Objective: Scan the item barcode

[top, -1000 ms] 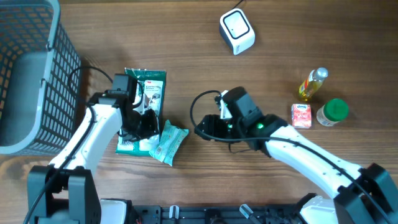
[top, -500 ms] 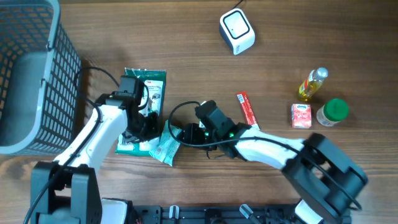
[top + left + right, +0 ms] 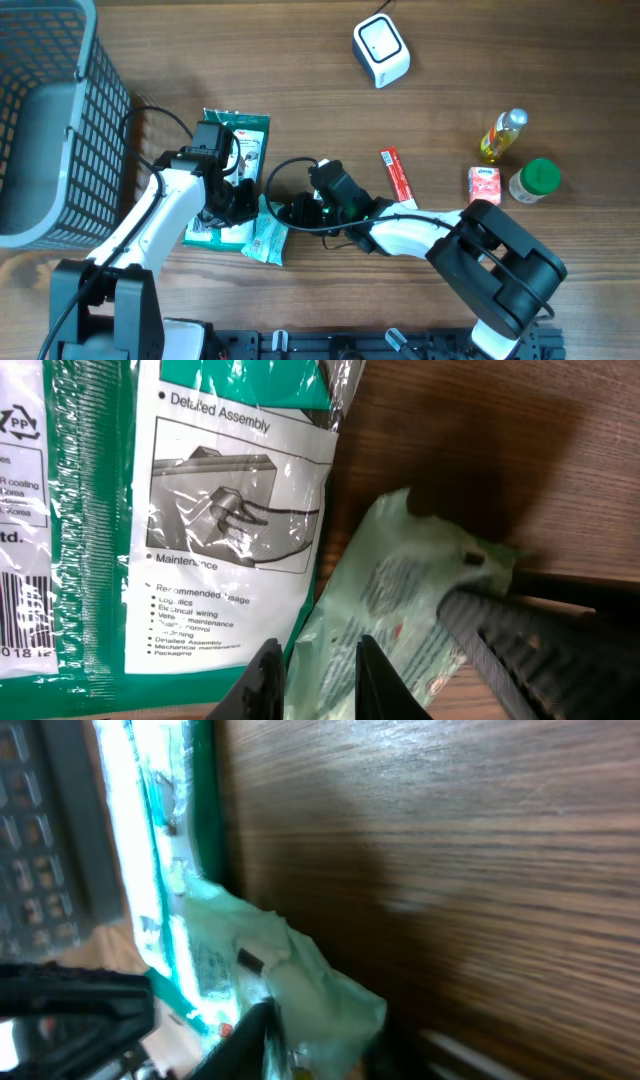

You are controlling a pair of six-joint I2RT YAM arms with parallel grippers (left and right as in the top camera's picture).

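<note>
Overhead: on the desk (image 3: 450, 60), pale green pouch (image 3: 270, 236) just at 5 o'clock of green package (image 3: 238, 140). Left arm bent in from 7 o'clock, left end effector (image 3: 243, 208) at pouch's 10 o'clock. Right arm stretched low from 3 o'clock, right end effector (image 3: 282, 213) at its 1 o'clock.

Left wrist: fingers (image 3: 266, 670) almost together, pinching pouch edge.

Right wrist: blurred, fingers astride pouch; grip impossible to tell.

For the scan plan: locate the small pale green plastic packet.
The pale green packet lies left of centre in the overhead view, just right of the dark green plastic bag, between the left gripper and right gripper.
</note>
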